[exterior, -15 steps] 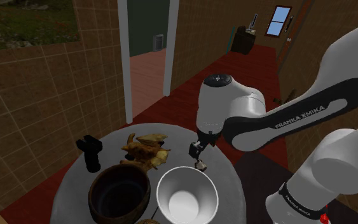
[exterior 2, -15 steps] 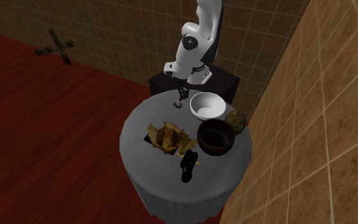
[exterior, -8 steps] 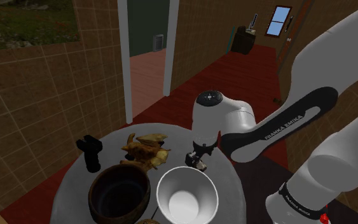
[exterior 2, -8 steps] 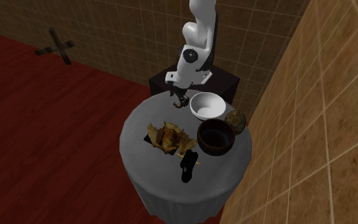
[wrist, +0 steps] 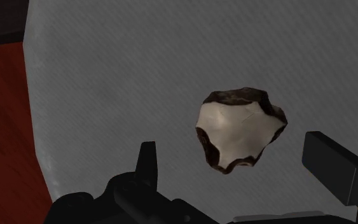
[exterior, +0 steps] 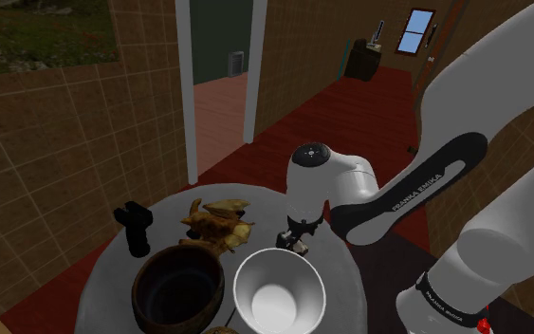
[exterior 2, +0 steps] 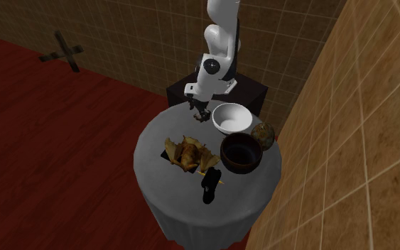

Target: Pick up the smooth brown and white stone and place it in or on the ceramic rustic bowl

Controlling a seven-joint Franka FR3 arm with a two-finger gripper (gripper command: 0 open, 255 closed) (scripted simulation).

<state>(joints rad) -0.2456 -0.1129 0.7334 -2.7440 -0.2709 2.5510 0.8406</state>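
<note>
Now | stone (wrist: 241,130): on table (wrist: 133,63), outside dark bowl (exterior: 175,288) | gripper (wrist: 233,153): spread

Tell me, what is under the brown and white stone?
The grey table lies under the stone, with the open gripper poised over it. The patch right beneath the stone is covered.

Seen in the second exterior view, the round grey-draped table (exterior 2: 154,153) bears a brown and white stone (wrist: 241,129) at twelve o'clock, a white bowl (exterior 2: 231,117) at one and a mottled ball (exterior 2: 264,134) at two. A dark brown bowl (exterior 2: 239,152) sits at three, a black object (exterior 2: 209,187) at six and a brown leafy heap (exterior 2: 185,152) towards nine.
</note>
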